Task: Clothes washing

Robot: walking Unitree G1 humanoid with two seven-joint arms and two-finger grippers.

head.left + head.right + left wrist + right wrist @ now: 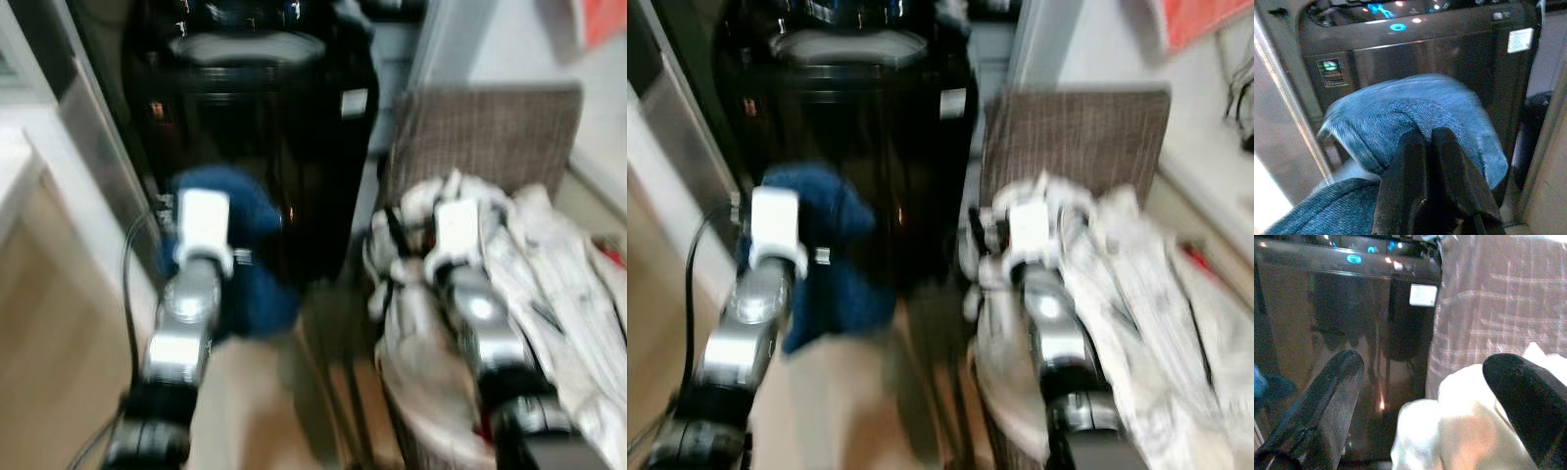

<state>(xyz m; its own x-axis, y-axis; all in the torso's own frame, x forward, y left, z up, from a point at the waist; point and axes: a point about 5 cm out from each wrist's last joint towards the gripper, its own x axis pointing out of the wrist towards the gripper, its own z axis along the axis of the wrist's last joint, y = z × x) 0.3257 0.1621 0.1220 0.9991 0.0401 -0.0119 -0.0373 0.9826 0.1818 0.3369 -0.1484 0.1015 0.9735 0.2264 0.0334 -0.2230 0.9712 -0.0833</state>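
Head cameras first, and they're pretty blurry. Right in front of me is a tall black washing machine (257, 137) with its pale round opening on top. On my left side a dark cable (127, 284) loops down by a light wall panel, and below that is wood-look floor (49, 352). To my right of the washer stands a brown woven laundry basket (490, 137), heaped with white clothes (549, 284) that spill over its near edge. My left gripper (230, 257) is up in front of the washer's lower front with a blue denim garment (250, 235) bunched around it. The lump hangs mostly downward, longer top to bottom than side to side. My right gripper (1014, 217) sits at the washer-side edge of the white pile.

Left wrist camera: my two black fingers (1447, 161) are pressed together, pinched on a fold of the denim, which mounds up past the tips and also drapes back under the wrist. Behind it is the washer's glossy dark front, with a white sticker (1520, 40) near one top corner, a small label (1332, 72) on the other side and blue lit controls (1398, 27) along the top. So the machine's front panel is squarely between the garment and that top opening.

Right wrist camera: my fingers (1332, 406) are spread wide apart, holding nothing. White fabric lies between and under them, the basket's woven wall rises behind, and the washer's shiny front is just beside it.
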